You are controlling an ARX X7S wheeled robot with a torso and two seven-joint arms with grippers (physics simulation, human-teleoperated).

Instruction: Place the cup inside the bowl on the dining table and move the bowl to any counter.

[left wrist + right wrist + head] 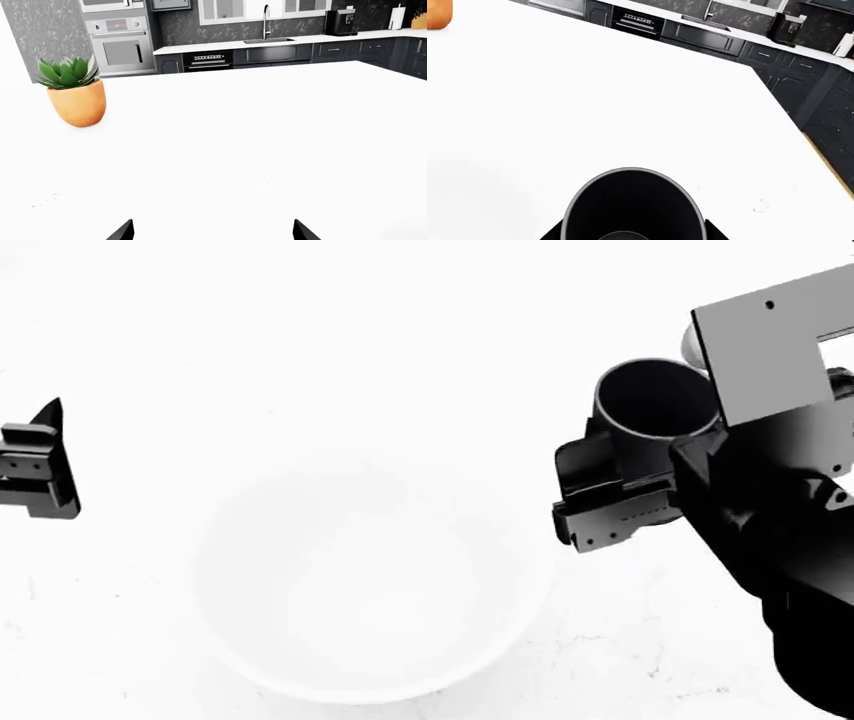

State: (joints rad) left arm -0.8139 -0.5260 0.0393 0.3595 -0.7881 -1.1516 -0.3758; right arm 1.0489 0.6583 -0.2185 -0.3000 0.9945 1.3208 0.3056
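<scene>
The white bowl (374, 575) sits empty on the dining table (334, 340), low in the middle of the head view. To its right is the black cup (654, 400), upright and open end up, apart from the bowl's rim. My right gripper (654, 445) is shut on the cup. In the right wrist view the cup (632, 205) fills the space between the two fingers of the right gripper (632, 231). Far left of the bowl, my left gripper (38, 460) stands open over bare tabletop, and the left wrist view shows nothing between the fingers of this left gripper (213, 229).
An orange pot with a green plant (77, 97) stands on the dining table (267, 125). Beyond the table runs the counter (313, 40) with a sink (267, 41), a tap, a coffee machine (341, 22) and an oven (123, 47). The table's right edge (787, 115) borders dark cabinets.
</scene>
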